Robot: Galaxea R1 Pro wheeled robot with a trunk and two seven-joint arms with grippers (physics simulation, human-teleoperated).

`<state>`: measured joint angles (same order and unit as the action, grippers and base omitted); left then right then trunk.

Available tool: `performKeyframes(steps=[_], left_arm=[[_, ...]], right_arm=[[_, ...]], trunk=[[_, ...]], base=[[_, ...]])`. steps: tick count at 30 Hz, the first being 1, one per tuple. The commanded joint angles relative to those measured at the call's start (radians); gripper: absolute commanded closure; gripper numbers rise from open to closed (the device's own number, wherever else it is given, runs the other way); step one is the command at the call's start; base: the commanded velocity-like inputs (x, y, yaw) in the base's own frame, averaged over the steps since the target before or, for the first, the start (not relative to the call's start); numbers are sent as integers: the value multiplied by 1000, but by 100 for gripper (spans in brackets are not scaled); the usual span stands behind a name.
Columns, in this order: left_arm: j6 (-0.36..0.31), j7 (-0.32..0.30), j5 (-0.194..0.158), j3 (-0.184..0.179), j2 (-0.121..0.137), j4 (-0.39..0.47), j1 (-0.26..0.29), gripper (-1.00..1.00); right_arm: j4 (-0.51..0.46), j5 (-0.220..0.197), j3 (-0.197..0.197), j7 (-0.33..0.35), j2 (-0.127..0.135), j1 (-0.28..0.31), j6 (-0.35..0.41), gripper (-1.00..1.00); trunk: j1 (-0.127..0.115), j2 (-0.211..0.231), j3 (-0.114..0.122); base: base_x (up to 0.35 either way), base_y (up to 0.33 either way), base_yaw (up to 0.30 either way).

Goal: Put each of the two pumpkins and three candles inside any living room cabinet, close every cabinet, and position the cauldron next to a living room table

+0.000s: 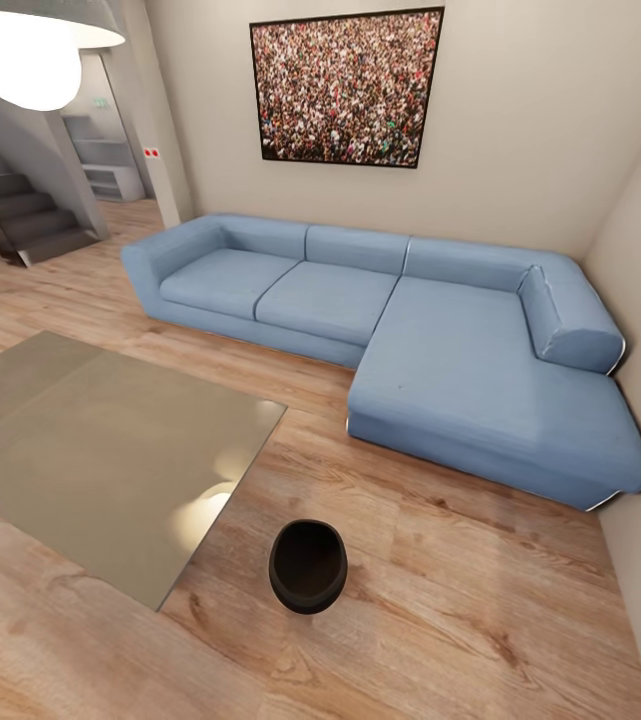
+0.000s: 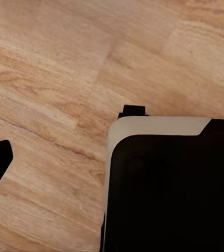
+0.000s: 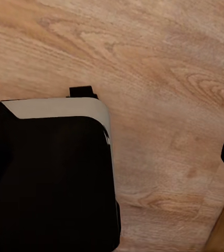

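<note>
- Blue corner sofa (image 1: 410, 330) stands against the beige walls.
- Framed crowd picture (image 1: 345, 85) hangs above the sofa.
- Dark stairs (image 1: 20, 215) rise at far left.
- Wood floor (image 1: 440, 620) runs throughout.
- White lamp (image 1: 20, 45) hangs at top left.

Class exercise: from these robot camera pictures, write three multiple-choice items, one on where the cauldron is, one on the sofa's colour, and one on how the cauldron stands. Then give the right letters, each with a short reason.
1. Where is the cauldron?
A. on the sofa
B. on the floor beside the table's near corner
C. on the table top

2. What colour is the sofa?
A. light blue
B. red
C. green

3. How does the cauldron stand?
A. tipped on its side
B. upside down
C. upright, mouth open upward

Answers: 1 B, it rests on the wooden floor by the table; 2 A, its cushions are blue; 3 C, its round mouth faces up.
</note>
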<state>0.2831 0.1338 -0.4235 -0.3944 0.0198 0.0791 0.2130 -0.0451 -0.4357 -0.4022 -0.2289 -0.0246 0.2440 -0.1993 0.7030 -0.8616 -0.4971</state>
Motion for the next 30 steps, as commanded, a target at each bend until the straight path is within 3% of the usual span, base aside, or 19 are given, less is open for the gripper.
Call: performKeyframes(steps=[1, 12, 30], left_arm=[[2, 4, -6, -9, 0, 0, -4, -100], [2, 4, -5, -9, 0, -4, -56, -100], [0, 4, -4, -9, 0, -4, -83, -100]], right_arm=[[4, -9, -9, -3, -1, -2, -3, -100], [20, -30, -8, -3, 0, -18, -3, -100], [21, -49, -9, -3, -1, -46, -29, -100]], trunk=[[-4, 7, 2], [-46, 84, 37], [-115, 210, 93]], base=[[0, 0, 0], [0, 0, 0], [0, 0, 0]])
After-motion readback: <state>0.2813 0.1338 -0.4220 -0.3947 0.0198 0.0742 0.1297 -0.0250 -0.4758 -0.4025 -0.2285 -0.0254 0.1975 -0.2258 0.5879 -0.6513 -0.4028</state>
